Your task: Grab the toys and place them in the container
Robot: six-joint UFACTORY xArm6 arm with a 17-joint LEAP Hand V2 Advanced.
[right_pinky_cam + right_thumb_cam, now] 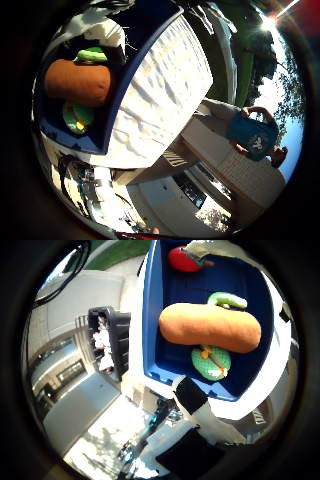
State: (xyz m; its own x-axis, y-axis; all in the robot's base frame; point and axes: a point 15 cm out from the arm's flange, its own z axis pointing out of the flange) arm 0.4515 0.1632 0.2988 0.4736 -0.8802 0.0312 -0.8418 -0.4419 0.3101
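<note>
A blue container (256,280) lies below my palm. In the thumb side view it holds a long brown bread-like toy (210,328), a red toy (184,258), a green toy (228,301) and a green and orange toy (211,363). A white and black finger of my hand (193,403) reaches out straight over the container's near rim and holds nothing. The little finger side view shows the container's wall (137,66) with the brown toy (78,82) and green toys (92,55) inside.
The container has a white textured outer wall. A black crate (110,335) with light things in it stands beside the container. Pale pavement (215,150) and trees lie beyond.
</note>
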